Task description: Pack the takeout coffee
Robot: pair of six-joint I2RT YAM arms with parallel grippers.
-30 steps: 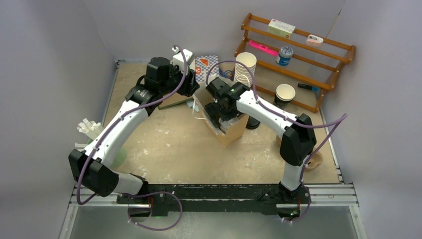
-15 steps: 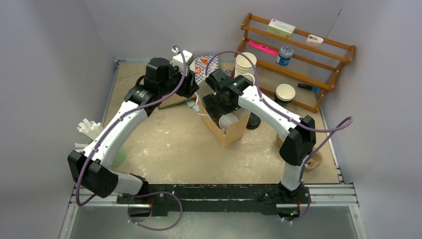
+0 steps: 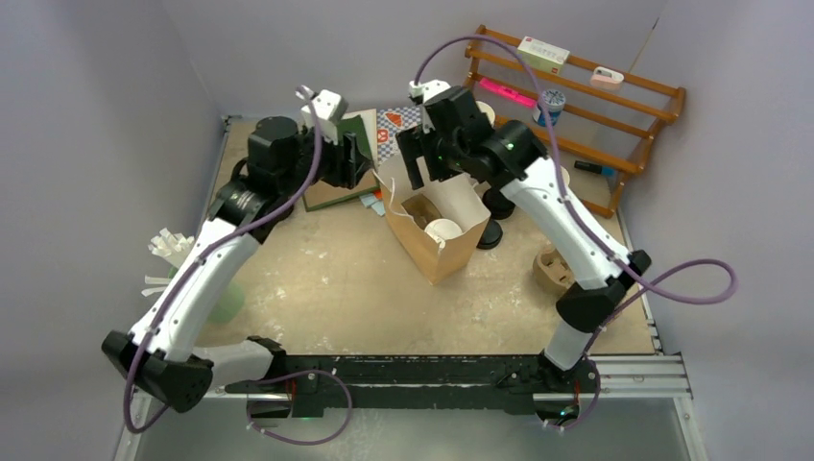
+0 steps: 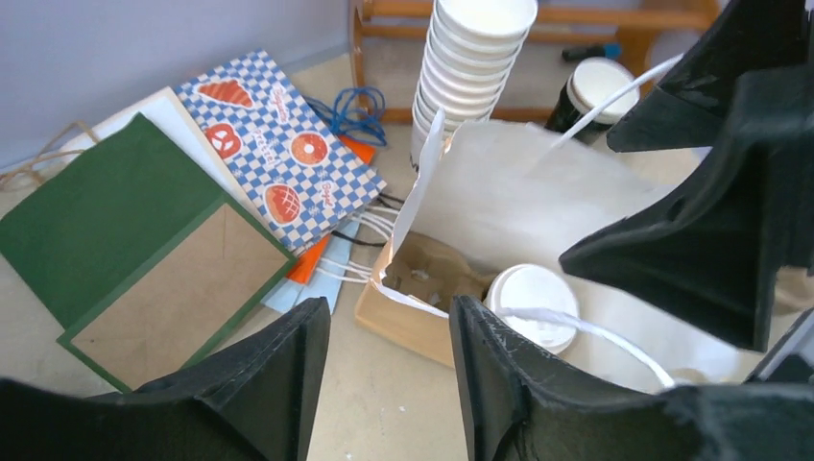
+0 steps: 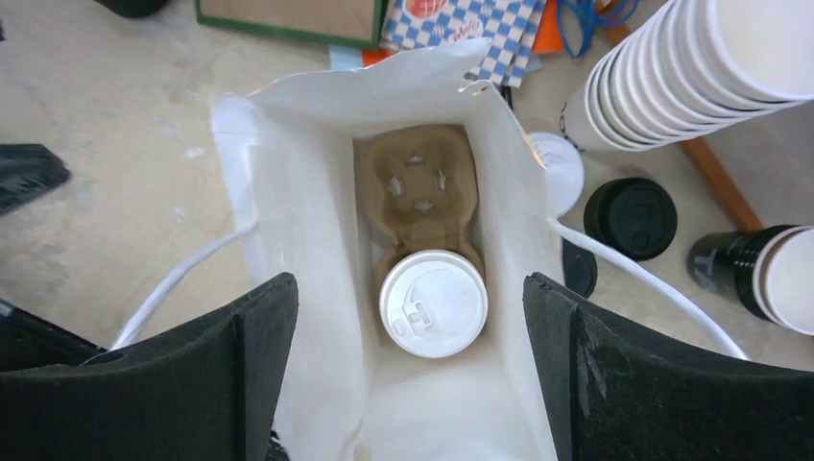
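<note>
Revealing carrier slot (image 5: 419, 187) beside white-lidded cup (image 5: 433, 303), plainest from right wrist, left gripper (image 4: 386, 317), right gripper (image 5: 408, 288) spread

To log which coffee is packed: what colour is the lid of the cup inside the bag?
The lid is white, clearest in the right wrist view.

**Lighting and Picture Quality in Three Views**

Lit brightly and evenly from above, with only soft, faint shadows cast on the table (image 3: 326, 279). Washed close to blank on the inner walls of the paper bag (image 5: 307, 192) and on the white lid (image 5: 433, 303), with little surface detail left. Rendered sharp through the middle distance. Reduced to dark, nearly featureless masses at the fingers (image 4: 278, 384) of the left gripper (image 4: 389, 317), perhaps slightly out of focus so near the lens. Bent mildly outward toward the wrist-view edges.
</note>
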